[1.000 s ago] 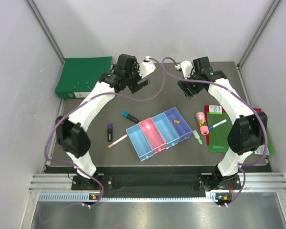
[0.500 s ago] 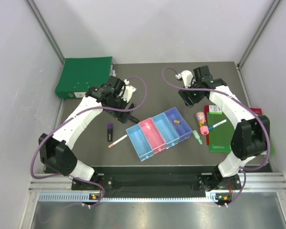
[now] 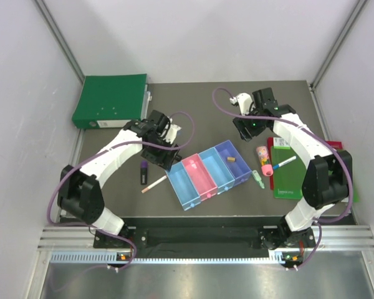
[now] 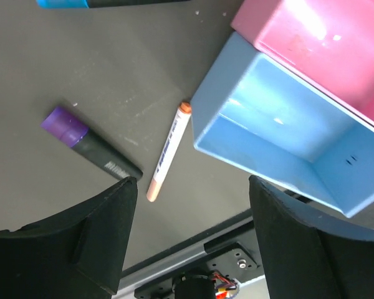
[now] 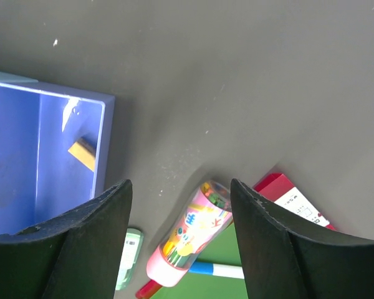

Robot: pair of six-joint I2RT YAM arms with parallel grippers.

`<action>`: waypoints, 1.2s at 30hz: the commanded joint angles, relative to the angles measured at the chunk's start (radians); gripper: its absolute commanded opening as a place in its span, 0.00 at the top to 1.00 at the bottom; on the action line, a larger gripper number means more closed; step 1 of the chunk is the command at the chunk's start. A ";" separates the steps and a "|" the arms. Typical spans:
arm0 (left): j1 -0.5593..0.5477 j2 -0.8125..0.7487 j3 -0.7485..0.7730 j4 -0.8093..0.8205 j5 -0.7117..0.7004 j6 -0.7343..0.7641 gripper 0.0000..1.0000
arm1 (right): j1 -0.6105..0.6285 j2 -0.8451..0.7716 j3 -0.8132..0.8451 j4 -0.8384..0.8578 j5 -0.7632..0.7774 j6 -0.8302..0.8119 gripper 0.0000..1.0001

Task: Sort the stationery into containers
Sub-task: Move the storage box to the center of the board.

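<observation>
Left pincer [image 4: 192, 187] is wide apart and empty, hanging over the pen [image 4: 168, 152] and purple marker [image 4: 90, 144], which lie on the tabletop [image 4: 112, 75] just left of the light-blue bin [image 4: 280, 149]. Right pincer [image 5: 179, 184] is apart too, nothing in it. It's above bare tabletop between the purple bin [image 5: 43, 156], with an orange piece [image 5: 82, 154] inside, and the pink tube [image 5: 190, 233].

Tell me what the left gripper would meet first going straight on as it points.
Probably the thin white pen with orange ends, lying between the left gripper's open fingers; depth is unclear.
</observation>
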 commanded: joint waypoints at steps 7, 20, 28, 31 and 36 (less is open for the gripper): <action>-0.031 0.117 -0.019 0.120 -0.033 0.021 0.33 | 0.008 -0.015 -0.039 0.054 -0.035 0.029 0.38; -0.065 0.107 -0.099 0.255 0.025 0.274 0.45 | 0.022 -0.032 -0.119 0.051 -0.055 0.056 0.44; -0.072 0.122 -0.111 0.289 0.013 0.312 0.51 | 0.034 -0.043 -0.106 0.025 -0.078 0.075 0.46; -0.072 0.124 -0.111 0.290 0.018 0.317 0.51 | 0.043 -0.043 -0.093 0.019 -0.099 0.090 0.48; -0.074 0.131 -0.103 0.286 0.021 0.314 0.53 | 0.091 -0.029 -0.110 0.030 -0.101 0.101 0.48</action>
